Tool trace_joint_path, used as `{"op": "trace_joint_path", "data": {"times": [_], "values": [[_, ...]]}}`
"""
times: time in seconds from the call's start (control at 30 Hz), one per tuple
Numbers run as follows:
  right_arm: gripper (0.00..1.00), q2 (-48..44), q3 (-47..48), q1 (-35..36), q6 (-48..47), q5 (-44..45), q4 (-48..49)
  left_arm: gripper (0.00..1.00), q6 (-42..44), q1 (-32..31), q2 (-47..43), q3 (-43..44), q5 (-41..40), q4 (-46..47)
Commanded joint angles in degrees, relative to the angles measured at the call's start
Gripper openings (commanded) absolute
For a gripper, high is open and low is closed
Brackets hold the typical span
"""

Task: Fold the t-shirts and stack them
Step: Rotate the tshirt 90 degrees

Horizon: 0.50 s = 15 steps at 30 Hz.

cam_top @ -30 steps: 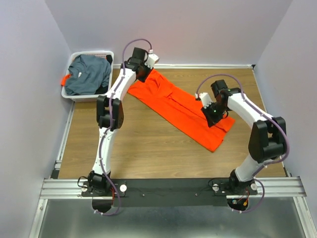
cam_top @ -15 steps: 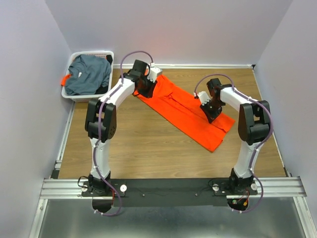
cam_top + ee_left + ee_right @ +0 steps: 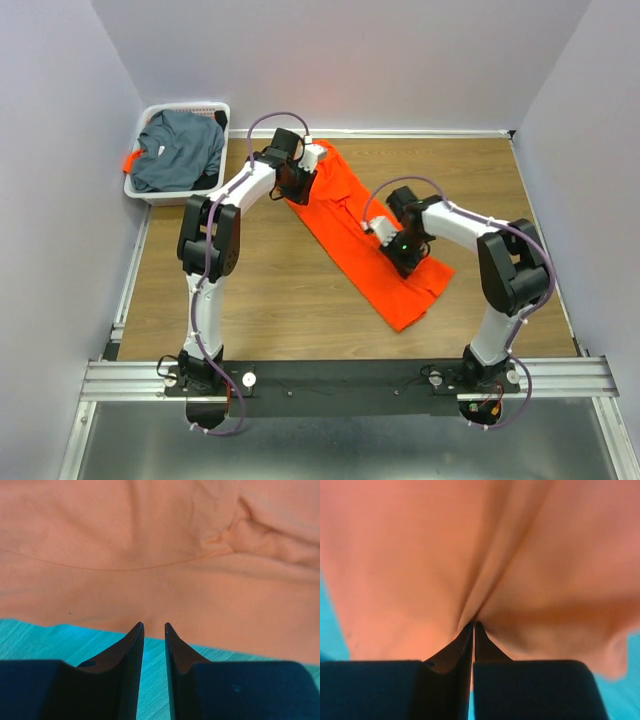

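The orange t-shirt (image 3: 350,225) lies as a long folded strip on the wooden table, running from the far middle to the near right. My left gripper (image 3: 298,178) sits at the strip's far-left edge. In the left wrist view its jaws (image 3: 153,626) stand a little apart with bare table between them and the shirt's edge (image 3: 150,555) just ahead of the tips. My right gripper (image 3: 402,247) is on the strip's near part. In the right wrist view it (image 3: 474,625) is shut on a pinched fold of orange cloth (image 3: 420,555). The dark grey-blue t-shirt (image 3: 180,150) lies crumpled in the basket.
The white slotted basket (image 3: 190,107) stands at the far left corner, with a bit of orange showing at its left rim (image 3: 130,160). Walls close the table on three sides. Bare wood (image 3: 270,290) lies in front of the shirt.
My right gripper has moved left and towards the near edge, dragging the shirt's near end with it, so the strip now lies steeper. My left gripper has shifted slightly right.
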Motion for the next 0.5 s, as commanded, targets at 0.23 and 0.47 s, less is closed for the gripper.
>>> {"op": "trace_joint_path", "data": {"times": [0.23,0.47], "values": [[0.12,-6.62,6.91,5.97,5.53,-16.22,-8.57,0.30,0.74,-0.77,5.27,1.22,-0.16,0.27],[0.11,-4.35,2.96,5.27,4.74,-10.68,-7.43,0.28,2.14,0.45,16.33,16.12,-2.80,-5.34]]}}
